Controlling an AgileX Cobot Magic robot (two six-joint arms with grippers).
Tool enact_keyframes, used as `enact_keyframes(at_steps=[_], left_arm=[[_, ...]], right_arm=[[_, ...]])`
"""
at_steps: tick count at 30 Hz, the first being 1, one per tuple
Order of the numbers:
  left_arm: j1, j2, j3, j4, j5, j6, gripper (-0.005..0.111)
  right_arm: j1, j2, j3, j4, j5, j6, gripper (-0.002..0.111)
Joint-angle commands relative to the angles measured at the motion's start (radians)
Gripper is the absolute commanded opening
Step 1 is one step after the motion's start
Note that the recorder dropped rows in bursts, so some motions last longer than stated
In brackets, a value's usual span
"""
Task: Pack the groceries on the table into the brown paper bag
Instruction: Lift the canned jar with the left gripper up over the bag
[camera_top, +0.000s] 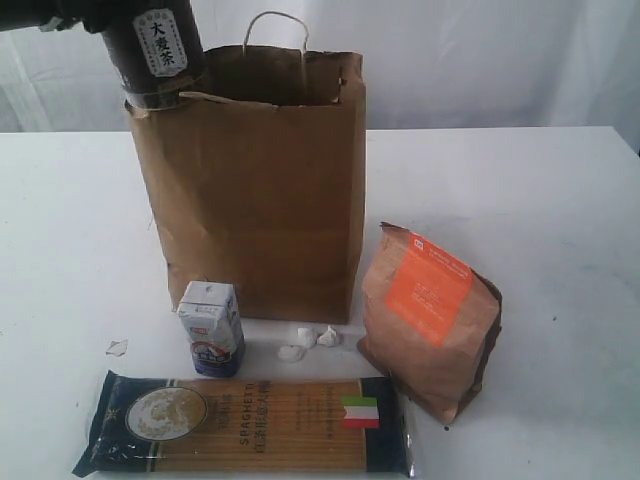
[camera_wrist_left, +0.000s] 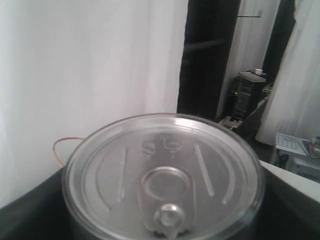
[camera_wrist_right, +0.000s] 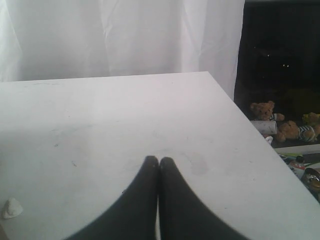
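A dark jar with a silver pull-tab lid hangs tilted over the left rim of the brown paper bag, and my left gripper is holding it. The bag stands open and upright on the white table. In front of it stand a small white-blue carton and an orange-labelled brown pouch, while a long spaghetti pack lies flat at the front edge. My right gripper is shut with nothing in it, low over bare tabletop; it is outside the exterior view.
Small white lumps lie at the bag's foot, and a tiny scrap sits left of the carton. One bag handle sticks up at the back. The table's right edge drops off near my right gripper.
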Motion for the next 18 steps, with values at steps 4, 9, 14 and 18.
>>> enact_keyframes(at_steps=[4,9,14,18], left_arm=[[-0.001,0.043,-0.129,-0.067,0.081,-0.008,0.0],[-0.007,0.067,-0.193,-0.067,0.084,-0.032,0.0],[-0.007,0.112,-0.195,-0.067,0.052,0.006,0.0],[-0.007,0.187,-0.195,-0.067,0.147,-0.011,0.0]], right_arm=[[-0.006,0.002,0.004,0.001,-0.004,-0.004,0.0],[-0.006,0.002,0.004,0.001,-0.004,-0.004,0.0],[-0.006,0.002,0.004,0.001,-0.004,-0.004,0.0],[-0.006,0.002,0.004,0.001,-0.004,-0.004,0.0]])
